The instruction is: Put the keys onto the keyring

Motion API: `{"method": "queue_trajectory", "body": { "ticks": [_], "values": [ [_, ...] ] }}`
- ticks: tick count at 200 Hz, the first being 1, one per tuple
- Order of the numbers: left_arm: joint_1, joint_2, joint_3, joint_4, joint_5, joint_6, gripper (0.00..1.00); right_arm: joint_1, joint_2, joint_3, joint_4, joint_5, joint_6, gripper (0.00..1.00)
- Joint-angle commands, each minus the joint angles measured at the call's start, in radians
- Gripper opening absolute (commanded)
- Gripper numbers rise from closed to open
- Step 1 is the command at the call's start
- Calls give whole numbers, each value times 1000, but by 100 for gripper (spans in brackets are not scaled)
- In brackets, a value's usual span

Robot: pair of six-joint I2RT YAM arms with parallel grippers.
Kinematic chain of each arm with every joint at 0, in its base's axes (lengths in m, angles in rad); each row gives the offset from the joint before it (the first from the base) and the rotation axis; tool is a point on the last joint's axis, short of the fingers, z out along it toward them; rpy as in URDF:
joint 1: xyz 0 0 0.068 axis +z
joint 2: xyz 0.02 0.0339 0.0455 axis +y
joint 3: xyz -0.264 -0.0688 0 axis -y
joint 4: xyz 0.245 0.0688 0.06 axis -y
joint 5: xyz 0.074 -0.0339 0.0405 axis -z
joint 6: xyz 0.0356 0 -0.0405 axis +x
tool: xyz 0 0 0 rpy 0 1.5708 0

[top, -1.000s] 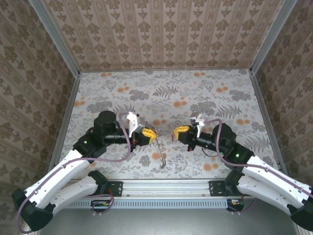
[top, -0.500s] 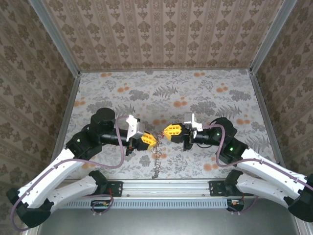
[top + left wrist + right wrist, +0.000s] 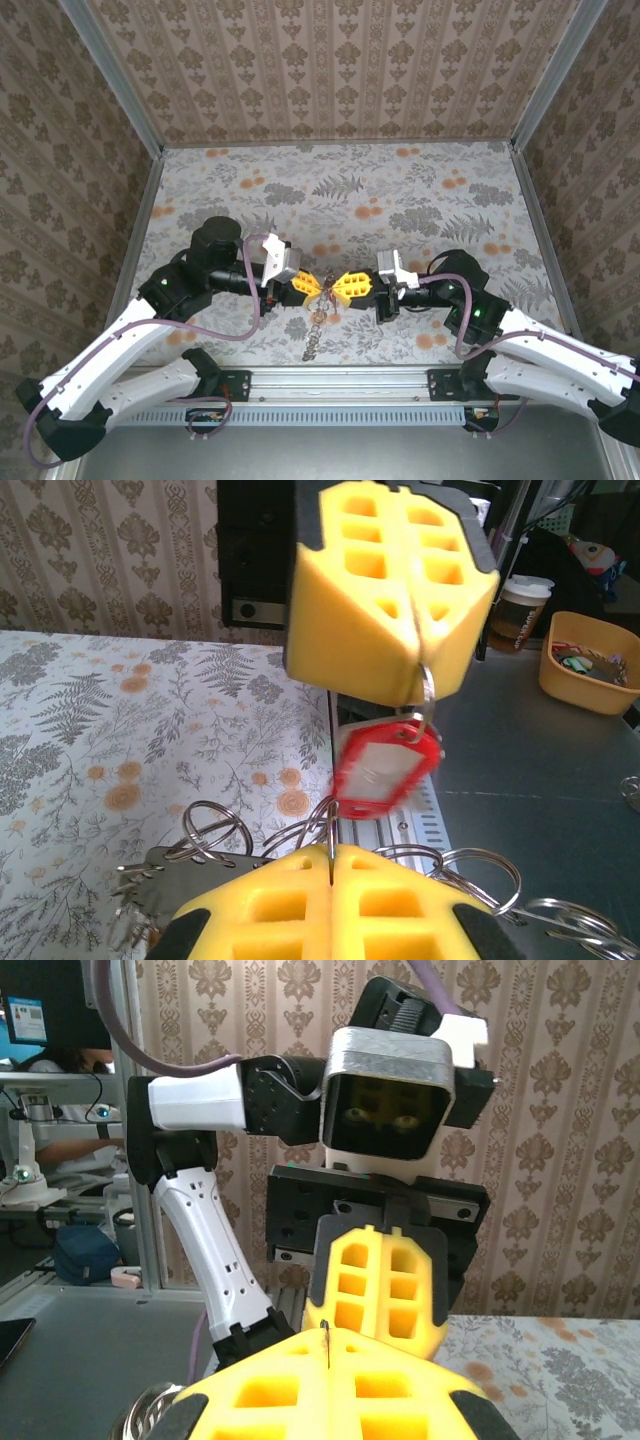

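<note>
The right gripper (image 3: 346,286) has its yellow fingers (image 3: 350,590) pressed together on one silver split ring (image 3: 428,692). From that ring hangs the red key tag (image 3: 385,765), a single plastic tag with a pale label window. In the left wrist view the clamped fingers sit directly above the tag, and the ring comes out of the seam between them.

The left gripper (image 3: 312,287) is closed too, with no gap between its pads (image 3: 270,910), just below the red key tag. It appears to be pinching the top of a chain of split rings (image 3: 312,335). That chain dangles under the tag towards the near edge of the patterned table (image 3: 400,190), with the lower links hanging free above the tabletop.

The two sets of fingertips meet nose to nose right at the tag, touching or very nearly so.

Counted: two grippers, one red tag, one ring carrying it. At least five more silver rings fan out below the tag around the left fingertips. They overlap too much for an exact number. One flat grey metal piece (image 3: 160,875) lies below and left of the tag among those rings, too blurred to name
</note>
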Motion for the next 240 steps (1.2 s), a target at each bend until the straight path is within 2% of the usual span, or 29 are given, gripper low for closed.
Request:
{"method": "queue_trajectory", "body": {
  "ticks": [1,38,57,162,240],
  "values": [
    [10,-8,23,26,40,13,0,33,-15,24,-56,80,-63,0],
    [14,-13,20,31,47,13,0,80,-41,-1,-61,259,-131,0],
    [19,-15,17,33,51,12,0,87,-54,-12,-68,301,-146,0],
    [36,-11,9,40,61,12,0,95,-45,0,-130,302,-166,0],
    [41,-14,7,42,64,12,0,97,-4,4,-93,267,-151,0]
  ]
}}
